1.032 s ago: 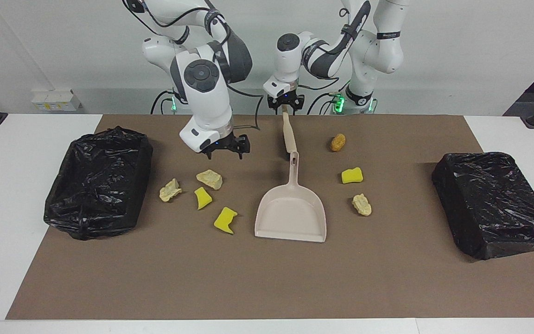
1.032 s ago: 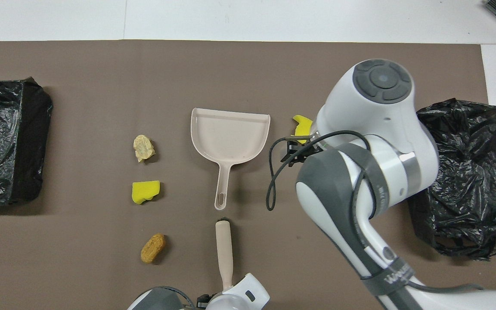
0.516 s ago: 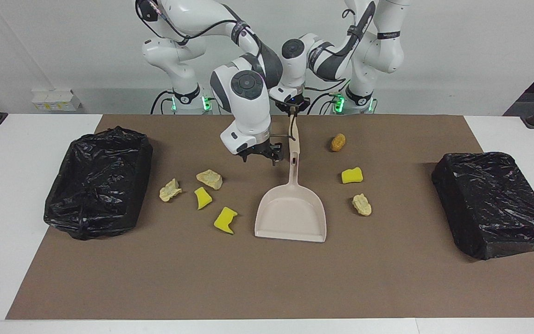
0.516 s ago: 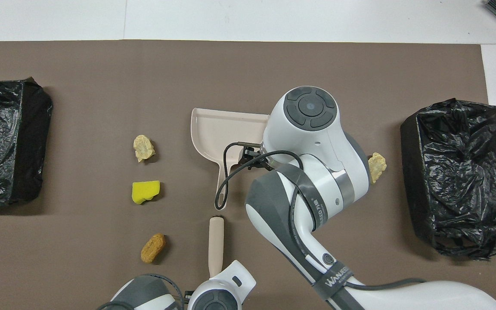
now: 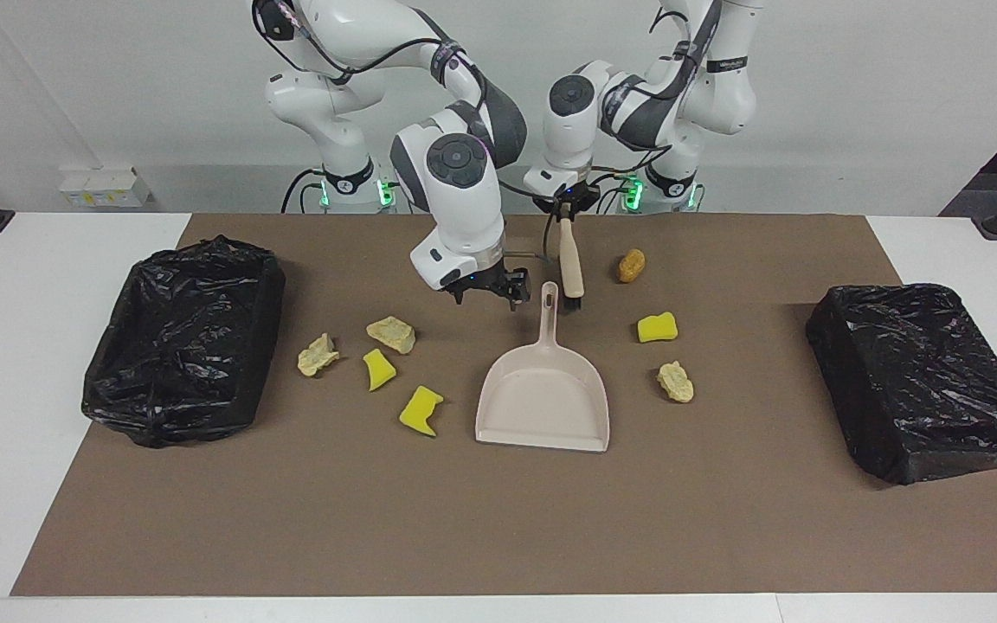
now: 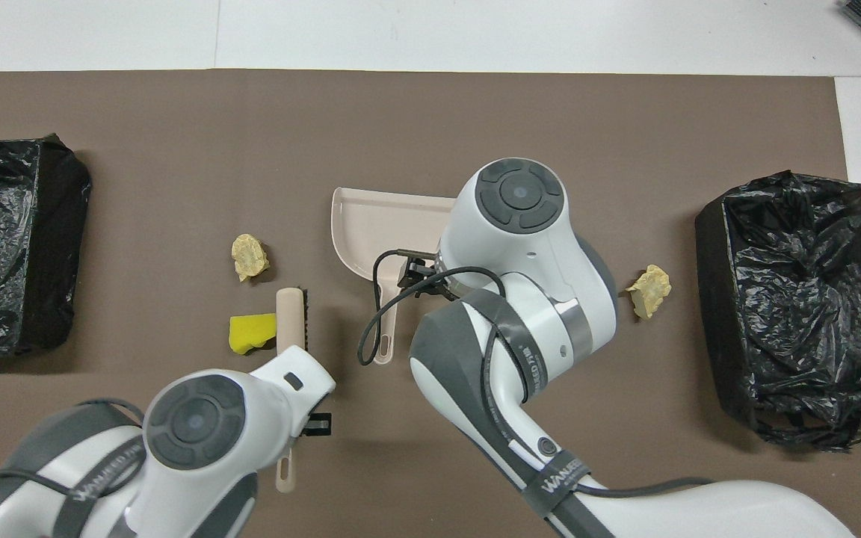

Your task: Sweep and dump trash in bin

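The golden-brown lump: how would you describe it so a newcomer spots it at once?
Start at the beige dustpan in the middle of the brown mat. Toward the left arm's end lie three scraps. The golden-brown lump is the one nearest the robots, a smooth oval, unlike the bright yellow sponge bit and the pale crumbly chunk.

Bright, even light from above fills both views. Shadows are short and soft, lying just beside the foam scraps (image 5: 391,333) and dustpan (image 5: 543,400). The black bin liners (image 5: 183,337) show small glints of glare. Focus is sharp throughout, with no motion blur and no evident bending at the edges.
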Controlling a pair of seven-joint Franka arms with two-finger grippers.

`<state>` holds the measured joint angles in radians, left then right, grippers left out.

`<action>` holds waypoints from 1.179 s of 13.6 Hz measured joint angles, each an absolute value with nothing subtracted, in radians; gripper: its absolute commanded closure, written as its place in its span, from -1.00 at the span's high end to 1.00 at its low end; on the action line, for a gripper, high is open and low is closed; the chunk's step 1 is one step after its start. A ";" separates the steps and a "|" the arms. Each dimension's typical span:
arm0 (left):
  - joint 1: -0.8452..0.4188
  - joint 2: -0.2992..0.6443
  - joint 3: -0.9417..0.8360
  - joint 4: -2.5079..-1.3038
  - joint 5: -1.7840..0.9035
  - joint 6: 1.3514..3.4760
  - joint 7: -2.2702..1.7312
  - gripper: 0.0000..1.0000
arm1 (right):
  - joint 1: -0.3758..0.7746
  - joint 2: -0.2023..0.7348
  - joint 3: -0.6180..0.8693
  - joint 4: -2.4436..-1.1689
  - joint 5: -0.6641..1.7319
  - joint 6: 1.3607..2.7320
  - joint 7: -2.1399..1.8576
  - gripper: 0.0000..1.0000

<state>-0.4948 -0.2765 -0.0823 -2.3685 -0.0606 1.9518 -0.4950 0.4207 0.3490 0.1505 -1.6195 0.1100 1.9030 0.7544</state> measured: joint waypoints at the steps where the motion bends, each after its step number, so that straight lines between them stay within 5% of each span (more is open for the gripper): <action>1: -0.426 -0.259 -0.082 -2.349 -0.059 1.955 -0.407 -1.00 | 0.445 0.363 0.151 -1.620 0.110 1.920 0.793 1.00; 5: -0.222 -0.098 -0.080 -2.194 0.009 1.998 -0.128 -1.00 | 0.543 0.442 0.149 -1.590 0.077 1.984 0.959 1.00; 8: -0.132 0.049 -0.081 -2.038 0.021 2.050 0.005 -1.00 | 0.598 0.526 0.148 -1.508 -0.015 1.986 1.025 0.67; 10: -0.079 0.113 -0.081 -1.989 0.025 2.099 0.130 -1.00 | 0.606 0.546 0.148 -1.490 -0.061 1.985 1.028 0.24; 14: -0.038 0.162 -0.082 -1.978 0.026 2.164 0.507 -1.00 | 0.609 0.548 0.148 -1.489 -0.072 1.983 1.019 -1.00; 16: -0.032 0.164 -0.082 -1.978 0.027 2.164 0.682 -1.00 | 0.614 0.548 0.149 -1.489 -0.073 1.980 1.006 -1.00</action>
<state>-0.0319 0.1639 -0.0816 -1.9779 0.0265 2.1643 0.6817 0.6140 0.5483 0.1489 -1.4890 -0.0730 1.9800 1.0063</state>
